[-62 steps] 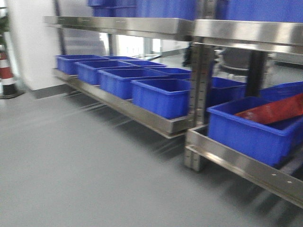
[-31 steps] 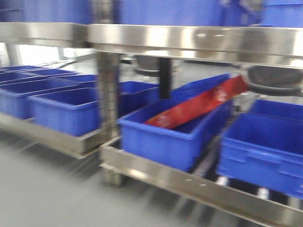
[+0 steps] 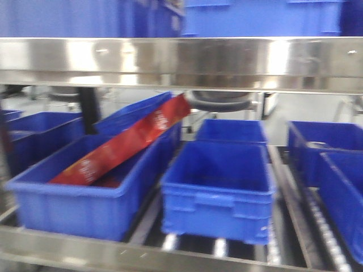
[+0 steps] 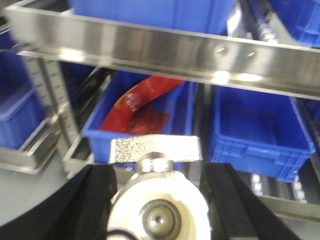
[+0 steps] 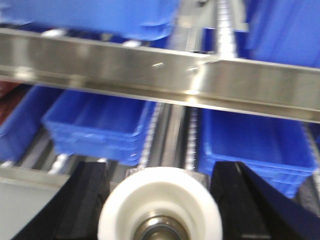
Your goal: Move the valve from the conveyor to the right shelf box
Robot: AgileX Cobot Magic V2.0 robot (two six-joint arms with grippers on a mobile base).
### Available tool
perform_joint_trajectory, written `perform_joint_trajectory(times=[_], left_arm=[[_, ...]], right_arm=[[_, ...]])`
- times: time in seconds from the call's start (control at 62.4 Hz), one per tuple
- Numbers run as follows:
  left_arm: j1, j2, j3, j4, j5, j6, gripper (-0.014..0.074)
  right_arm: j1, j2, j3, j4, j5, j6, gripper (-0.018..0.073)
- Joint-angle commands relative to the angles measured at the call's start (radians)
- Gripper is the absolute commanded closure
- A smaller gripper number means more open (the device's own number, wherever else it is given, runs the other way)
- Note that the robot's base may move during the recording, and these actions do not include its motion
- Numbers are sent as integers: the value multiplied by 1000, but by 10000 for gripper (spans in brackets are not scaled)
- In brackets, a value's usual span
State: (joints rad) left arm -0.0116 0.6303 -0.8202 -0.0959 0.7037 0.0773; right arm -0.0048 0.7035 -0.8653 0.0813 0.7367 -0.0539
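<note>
In the left wrist view a valve (image 4: 159, 212) with a white round end and a silver flat handle (image 4: 155, 149) sits between the black fingers (image 4: 92, 200) of my left gripper (image 4: 157, 175), which is shut on it. My right gripper (image 5: 160, 177) is shut on a second valve (image 5: 160, 207), of which only the white round end shows. Both hang in front of the right shelf (image 3: 181, 62), a rack of shiny steel beams. An empty blue box (image 3: 218, 190) stands on its lower level, straight ahead. The conveyor is out of view.
Left of the empty box, another blue box (image 3: 68, 212) holds a long red package (image 3: 122, 144) leaning over its far rim. More blue boxes (image 3: 323, 147) stand to the right and on the level above. The steel beam (image 4: 150, 47) crosses both wrist views above the lower boxes.
The front view has swept right along the shelf and come closer. The box with the red package went from right of frame to left, and the empty box now sits centre.
</note>
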Motion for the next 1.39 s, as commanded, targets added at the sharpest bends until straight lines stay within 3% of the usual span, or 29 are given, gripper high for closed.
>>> perform_joint_trajectory(times=[0.0, 1.378], left_arm=[[-6, -5, -7, -7, -48, -4, 708], [-6, -5, -7, -7, -48, -4, 708]], right_arm=[[-3, -5, -8, 0, -66, -1, 721], [-3, -5, -8, 0, -66, -1, 721]])
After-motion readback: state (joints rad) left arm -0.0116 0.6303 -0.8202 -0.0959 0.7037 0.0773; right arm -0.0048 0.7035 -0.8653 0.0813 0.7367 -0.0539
